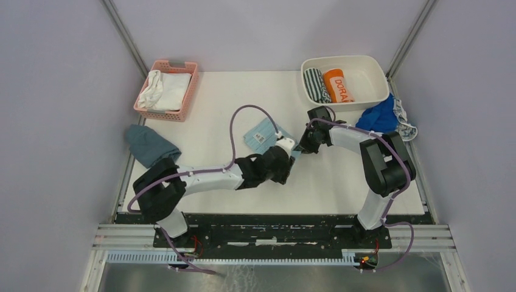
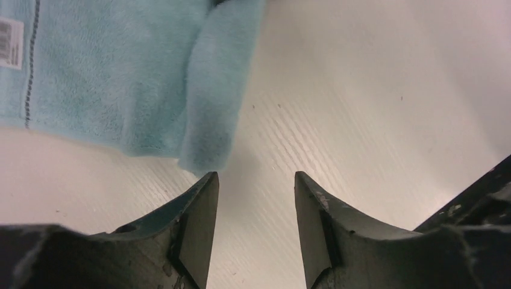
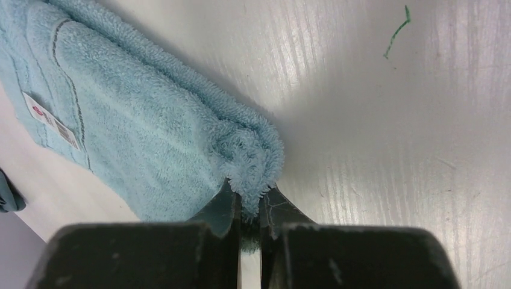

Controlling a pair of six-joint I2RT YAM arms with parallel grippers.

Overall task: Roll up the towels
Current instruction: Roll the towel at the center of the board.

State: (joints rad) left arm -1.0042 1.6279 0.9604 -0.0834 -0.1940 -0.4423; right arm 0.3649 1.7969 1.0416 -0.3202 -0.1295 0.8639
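While right gripper (image 3: 250, 198) pinches light blue towel (image 3: 150, 132) corner, left gripper (image 2: 254, 180) spread, apparently just beside.

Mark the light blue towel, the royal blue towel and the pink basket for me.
light blue towel (image 1: 260, 131): top view, its flat middle.
royal blue towel (image 1: 378, 117): top view, centre of the bunched cloth.
pink basket (image 1: 174, 63): top view, far rim.
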